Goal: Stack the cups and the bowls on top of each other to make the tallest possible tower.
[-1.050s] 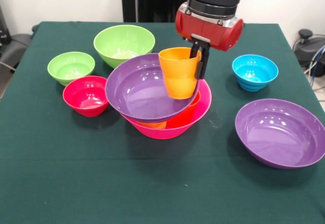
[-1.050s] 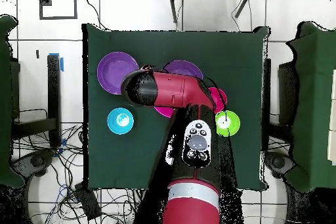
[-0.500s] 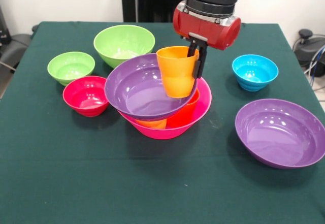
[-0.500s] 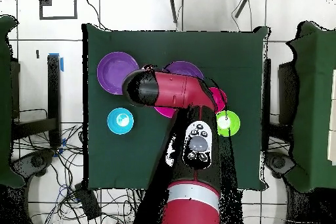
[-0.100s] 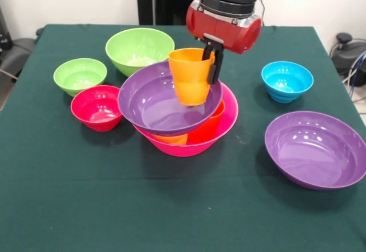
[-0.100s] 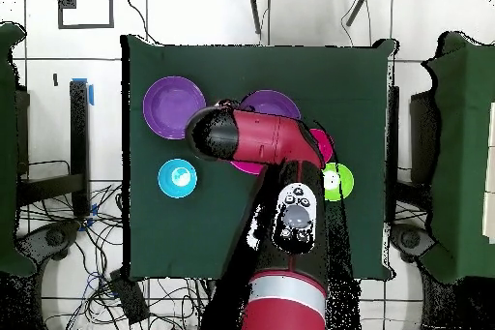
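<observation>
My gripper [image 5: 210, 69] is shut on the rim of an orange cup [image 5: 190, 78], one finger outside the cup's right wall. The cup hangs upright over the right half of a wide purple bowl [image 5: 154, 103]. That bowl sits tilted on the tower, resting on red-orange and orange cups [image 5: 207, 127] inside the large hot-pink bowl [image 5: 226, 120]. Whether the held cup touches the purple bowl cannot be told. In the overhead view the red arm [image 6: 247, 137] hides the gripper and most of the tower; only the purple bowl's [image 6: 276, 104] far rim and part of the hot-pink bowl show.
Left of the tower stand a large light-green bowl [image 5: 140, 49], a small light-green bowl [image 5: 80, 75] and a red bowl [image 5: 97, 106]. On the right are a blue bowl [image 5: 287, 80] and a second purple bowl [image 5: 314, 149]. A green cloth covers the table [image 5: 171, 206].
The gripper has carried the orange cup slightly leftward, from over the purple bowl's right side toward its middle. The bowls have not moved.
</observation>
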